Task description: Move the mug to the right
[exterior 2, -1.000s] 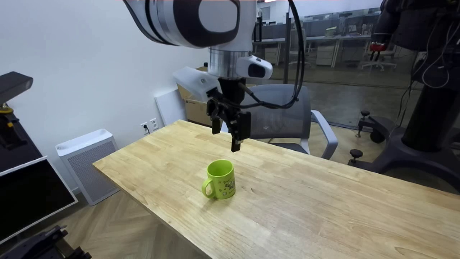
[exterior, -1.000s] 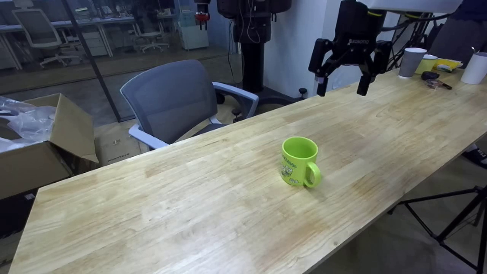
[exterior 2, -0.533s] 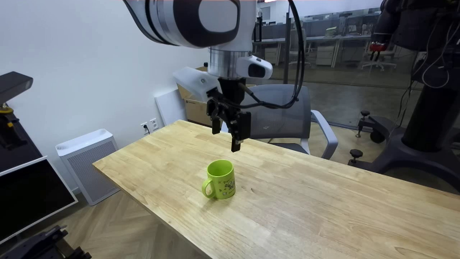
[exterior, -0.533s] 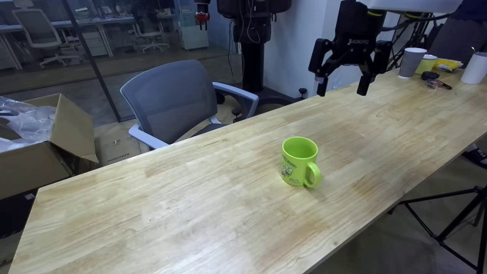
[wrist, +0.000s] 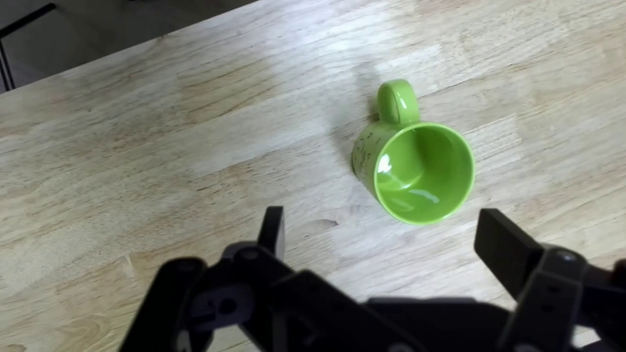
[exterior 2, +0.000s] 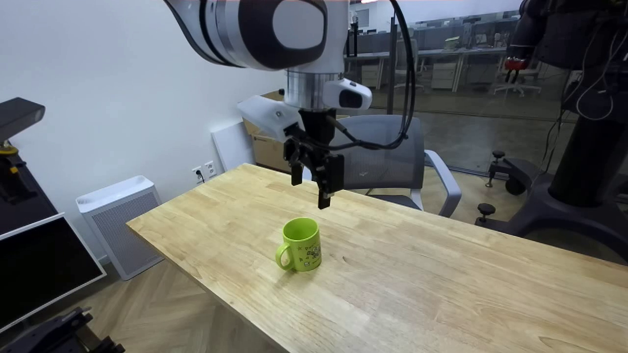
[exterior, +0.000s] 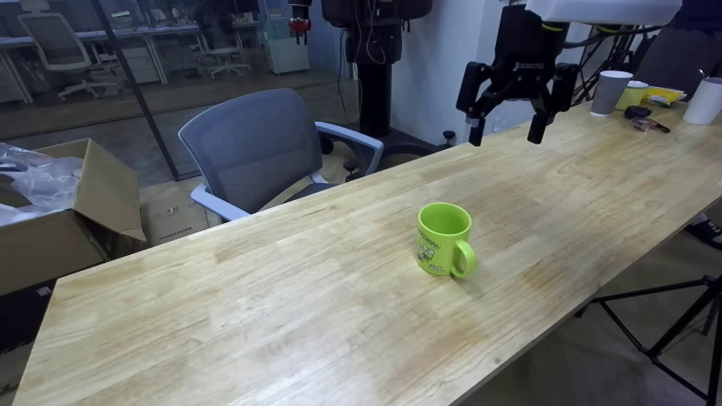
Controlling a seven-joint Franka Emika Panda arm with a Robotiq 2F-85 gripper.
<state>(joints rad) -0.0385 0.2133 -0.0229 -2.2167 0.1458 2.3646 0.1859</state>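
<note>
The lime-green mug stands upright on the wooden table in both exterior views point(exterior: 437, 248) point(exterior 2: 305, 250), with printed figures on its side. In the wrist view I look down into the mug point(wrist: 423, 173); its handle points toward the top of the picture. My gripper point(exterior: 506, 137) is open and empty, pointing down above the table, higher than the mug. It also shows in an exterior view point(exterior 2: 310, 192) and in the wrist view point(wrist: 381, 222). There the mug lies beyond the fingertips, nearer the right finger, and nothing touches it.
The wooden table point(exterior: 254, 316) has its edge near the mug's handle side. At its far end stand a grey cup point(exterior: 610, 93), a pale green cup point(exterior: 632, 96), a yellow packet point(exterior: 663, 96) and a white cylinder point(exterior: 705, 101). A grey chair point(exterior: 256, 149) stands against the table.
My gripper has moved down slightly since half a second ago; before that it was still. It stays open. The mug has not moved.
</note>
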